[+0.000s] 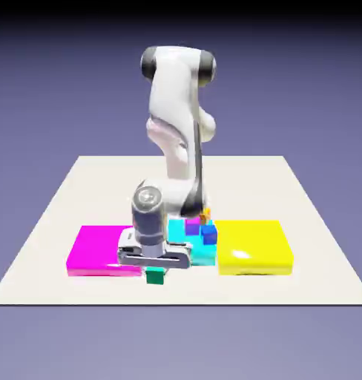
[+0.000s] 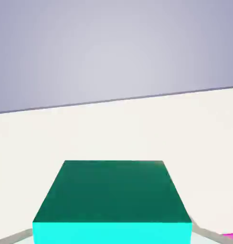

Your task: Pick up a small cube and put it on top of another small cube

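Gripper [image 1: 155, 270] clamped on plain teal-green cube [image 1: 155, 276], smooth, sharp-edged. Flat glossy magenta slab [image 1: 102, 251] at its ten o'clock, exterior view. Matte cream tabletop [image 1: 251, 185].

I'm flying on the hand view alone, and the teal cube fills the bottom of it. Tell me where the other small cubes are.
Observer: In the exterior view, a blue cube and a purple one show at the cyan slab, with a bit of something orange just behind.
Operator: Give me the slab on the far side of the cyan one from my gripper.
Observer: The yellow slab, at the exterior view's right.
Operator: Now the big magenta thing at my corner.
Observer: A flat magenta slab, at the exterior view's left; the gripper and teal cube are by its near right corner.
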You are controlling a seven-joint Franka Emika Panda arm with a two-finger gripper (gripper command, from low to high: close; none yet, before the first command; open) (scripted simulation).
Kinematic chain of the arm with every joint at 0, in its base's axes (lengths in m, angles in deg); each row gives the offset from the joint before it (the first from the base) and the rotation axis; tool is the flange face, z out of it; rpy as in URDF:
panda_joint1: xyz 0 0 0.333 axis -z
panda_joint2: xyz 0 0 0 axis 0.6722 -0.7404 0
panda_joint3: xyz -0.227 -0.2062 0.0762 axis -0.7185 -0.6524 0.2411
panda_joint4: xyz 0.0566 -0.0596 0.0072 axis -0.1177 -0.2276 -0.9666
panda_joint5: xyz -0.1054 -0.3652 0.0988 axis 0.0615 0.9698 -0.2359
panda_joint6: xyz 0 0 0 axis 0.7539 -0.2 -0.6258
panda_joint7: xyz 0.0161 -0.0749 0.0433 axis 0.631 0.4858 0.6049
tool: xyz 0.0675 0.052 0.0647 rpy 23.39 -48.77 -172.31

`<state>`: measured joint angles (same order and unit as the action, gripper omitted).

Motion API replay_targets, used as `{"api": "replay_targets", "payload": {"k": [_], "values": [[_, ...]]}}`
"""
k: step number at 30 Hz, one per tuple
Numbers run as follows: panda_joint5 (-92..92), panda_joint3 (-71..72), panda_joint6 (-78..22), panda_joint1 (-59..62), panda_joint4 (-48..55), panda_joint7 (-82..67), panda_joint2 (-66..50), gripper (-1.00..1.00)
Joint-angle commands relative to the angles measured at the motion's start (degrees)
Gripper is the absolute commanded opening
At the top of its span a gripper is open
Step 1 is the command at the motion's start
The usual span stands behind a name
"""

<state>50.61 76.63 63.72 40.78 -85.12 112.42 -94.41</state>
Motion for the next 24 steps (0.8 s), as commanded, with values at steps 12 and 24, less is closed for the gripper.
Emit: {"api": "replay_targets", "payload": {"k": [12, 24], "values": [[-1.2, 8.32, -6.53, 1.91, -17.95, 9.04, 24.92, -1.0], [-2.62, 14.55, -6.22, 3.07, -32.69, 15.25, 39.67, -1.0]]}}
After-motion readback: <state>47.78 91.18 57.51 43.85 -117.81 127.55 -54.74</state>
